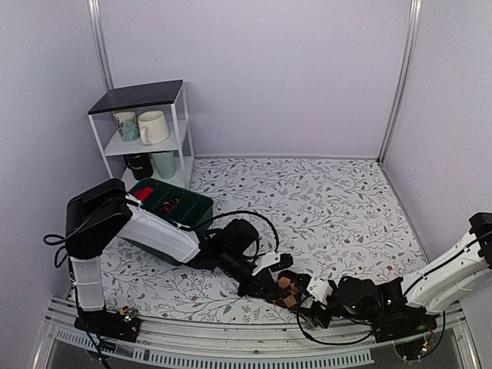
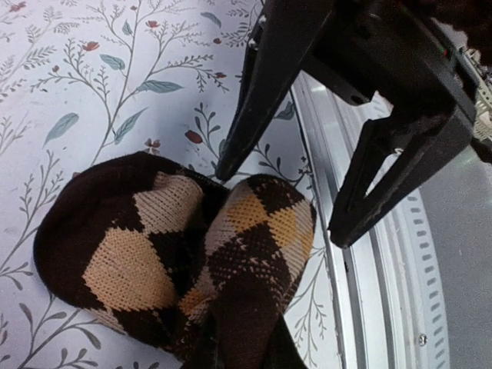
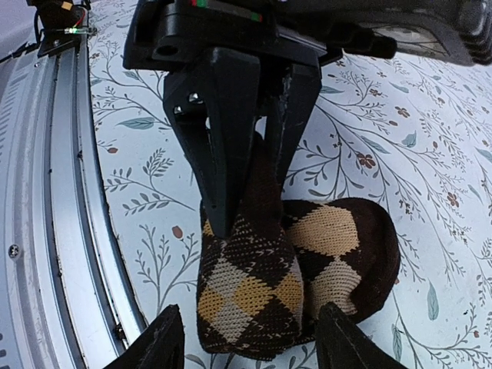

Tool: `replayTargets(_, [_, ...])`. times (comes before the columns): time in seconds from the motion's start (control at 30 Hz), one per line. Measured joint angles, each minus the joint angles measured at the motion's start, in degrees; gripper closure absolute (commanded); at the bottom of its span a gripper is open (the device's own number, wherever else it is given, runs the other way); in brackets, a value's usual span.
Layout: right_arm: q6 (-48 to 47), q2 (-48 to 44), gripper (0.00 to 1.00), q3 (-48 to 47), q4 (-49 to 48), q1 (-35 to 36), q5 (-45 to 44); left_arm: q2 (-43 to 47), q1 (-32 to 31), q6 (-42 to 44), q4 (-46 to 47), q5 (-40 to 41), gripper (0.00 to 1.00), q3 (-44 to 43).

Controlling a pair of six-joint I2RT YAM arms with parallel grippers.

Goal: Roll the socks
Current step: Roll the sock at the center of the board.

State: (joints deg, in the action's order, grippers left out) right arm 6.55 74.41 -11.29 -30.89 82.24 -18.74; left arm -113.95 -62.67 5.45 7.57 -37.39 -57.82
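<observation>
Well, we find the socks at about 6 o'clock on the table, near its front edge and just beside the metal rail that runs along it. They are dark brown with tan and orange diamonds, bunched into a short thick bundle on the flowered cloth rather than a tight roll.

Our left gripper reaches in low from 9 o'clock. In the right wrist view the left gripper stands at 12 o'clock of the socks, its fingers drawn narrow with a strip of dark sock fabric pinched between them. In the left wrist view the socks fill the lower half and run out of the picture at 6 o'clock, where our own fingertips just show.

Our right gripper comes in from 3 o'clock with its fingers spread wide. In its own view the right gripper has one tip at 7 and one at 5 o'clock of the bundle. In the left wrist view the right gripper hangs at 1 o'clock of the socks. One of its fingertips is close to the bundle's upper edge, and we cannot tell whether it touches. The other is over the rail.

At 10 o'clock a white shelf holds mugs, and a green bin sits in front of it.
</observation>
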Motion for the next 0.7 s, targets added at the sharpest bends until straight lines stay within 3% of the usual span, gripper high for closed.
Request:
replayTargets(0.37, [-1.7, 3.7, 0.42, -1.1, -1.3, 0.3, -1.6, -0.5, 0.4, -0.4, -0.5, -1.2, 1.0, -0.5])
replayTargets(0.47, [-1.8, 6.2, 0.46, -2.1, -1.7, 0.3, -1.2, -0.7, 0.5, -0.4, -0.7, -1.4, 1.0, -0.8])
replayTargets(0.57, [-1.6, 7.8, 0.59, -2.7, -1.8, 0.3, -1.0, -0.9, 0.6, -0.4, -0.8, -1.9, 1.0, -1.0])
replayTargets(0.67, [-1.4, 8.8, 0.89, -3.0, -1.9, 0.3, -1.1, -1.0, 0.6, -0.4, -0.8, -2.0, 1.0, -1.0])
replayTargets(0.7, [-0.9, 9.0, 0.94, -3.0, -2.2, 0.4, -1.1, -1.0, 0.6, -0.4, -0.9, -2.0, 1.0, -1.0])
